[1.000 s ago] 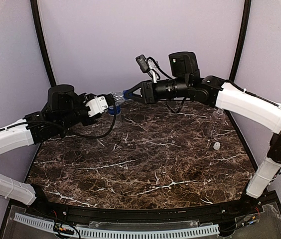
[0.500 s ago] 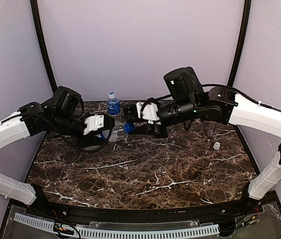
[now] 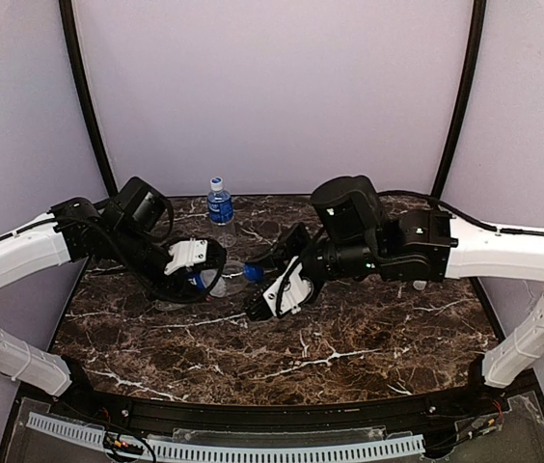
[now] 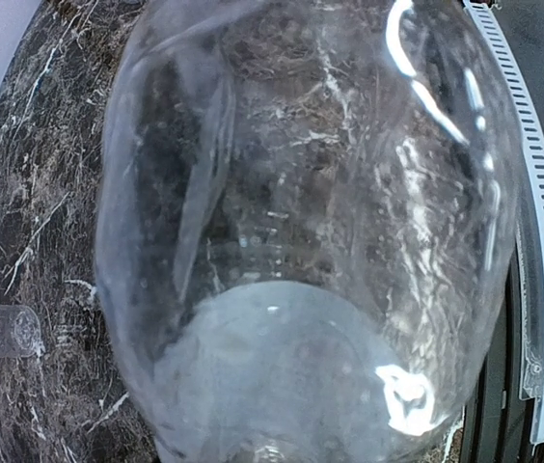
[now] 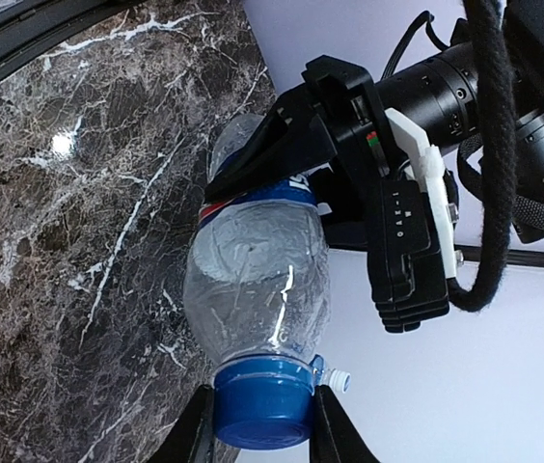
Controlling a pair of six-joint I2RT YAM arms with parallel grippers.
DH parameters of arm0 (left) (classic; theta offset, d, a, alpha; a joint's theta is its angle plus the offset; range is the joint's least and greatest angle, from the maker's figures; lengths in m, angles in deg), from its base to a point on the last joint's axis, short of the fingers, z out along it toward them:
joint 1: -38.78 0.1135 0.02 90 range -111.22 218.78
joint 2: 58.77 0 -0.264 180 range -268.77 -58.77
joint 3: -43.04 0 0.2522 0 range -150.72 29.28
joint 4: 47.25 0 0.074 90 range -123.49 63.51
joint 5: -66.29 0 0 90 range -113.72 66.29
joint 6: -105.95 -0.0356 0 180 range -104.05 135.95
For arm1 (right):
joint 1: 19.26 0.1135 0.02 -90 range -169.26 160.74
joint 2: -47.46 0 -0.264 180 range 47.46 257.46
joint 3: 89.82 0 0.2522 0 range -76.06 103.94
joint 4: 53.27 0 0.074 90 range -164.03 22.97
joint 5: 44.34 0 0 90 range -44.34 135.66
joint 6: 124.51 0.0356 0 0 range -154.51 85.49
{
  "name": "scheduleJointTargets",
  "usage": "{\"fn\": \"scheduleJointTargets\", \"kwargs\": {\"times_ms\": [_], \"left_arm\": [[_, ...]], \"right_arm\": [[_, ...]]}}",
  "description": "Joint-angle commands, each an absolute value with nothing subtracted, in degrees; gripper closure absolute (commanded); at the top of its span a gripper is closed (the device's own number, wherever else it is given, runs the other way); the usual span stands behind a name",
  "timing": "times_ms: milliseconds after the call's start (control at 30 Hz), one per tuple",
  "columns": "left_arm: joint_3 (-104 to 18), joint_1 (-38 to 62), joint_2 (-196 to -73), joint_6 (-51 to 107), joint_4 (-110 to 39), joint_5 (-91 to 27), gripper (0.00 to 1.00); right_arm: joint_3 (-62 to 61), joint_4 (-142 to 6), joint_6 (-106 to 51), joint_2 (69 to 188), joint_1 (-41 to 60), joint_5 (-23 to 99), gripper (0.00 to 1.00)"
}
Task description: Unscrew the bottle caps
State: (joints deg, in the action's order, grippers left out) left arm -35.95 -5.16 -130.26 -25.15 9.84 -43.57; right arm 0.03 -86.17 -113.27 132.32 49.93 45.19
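The right fingers (image 5: 326, 429) pinch a dark blue cap (image 5: 262, 405), a smooth, round plastic screw top on the neck of a small clear bottle (image 5: 253, 270). The bottle's thin wall is crumpled and dented, catching glints of light, and a band of blue label wraps its far half. There the black left fingers (image 5: 282, 145) are clamped around the labelled body. Bottle and cap lie roughly level between the two arms, well above the left-centre of the worktop (image 3: 349, 338), a glossy dark brown marble slab veined in white. In the left wrist view the clear base of the bottle fills almost the whole picture.

At the far edge, left of centre, a water bottle (image 3: 219, 203) with a blue label stands upright, its pale cap (image 3: 217, 181) on.

A second earlier the arms held the bottle high, up against the lilac far wall (image 3: 282, 87); since then both have come down and nearer, carrying it lower over the worktop, and the water bottle, then partly hidden behind them, is in plain sight.
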Motion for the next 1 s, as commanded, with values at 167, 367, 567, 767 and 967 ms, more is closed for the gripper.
{"fn": "scheduleJointTargets", "kwargs": {"times_ms": [167, 367, 567, 767, 967], "left_arm": [[-35.71, -6.38, -126.86, -22.51, -3.50, -45.98, 0.70], [-31.32, -6.40, -125.77, -25.50, -17.19, -30.27, 0.70], [-26.38, -6.67, -125.36, -30.49, -33.72, -16.51, 0.70], [-23.06, -7.01, -125.95, -36.24, -43.23, -8.66, 0.70], [-22.43, -7.10, -126.21, -38.57, -44.05, -5.78, 0.70]], "right_arm": [[-7.92, -68.24, -107.18, 126.73, 49.63, 47.81, 0.24], [-8.37, -62.85, -81.44, 120.59, 44.18, 37.74, 0.01], [-1.56, -63.72, -43.16, 124.11, 35.28, 29.61, 0.01], [9.27, -74.11, -15.86, 132.36, 31.47, 27.87, 0.05], [10.51, -74.84, -10.59, 133.55, 31.54, 26.47, 0.15]]}}
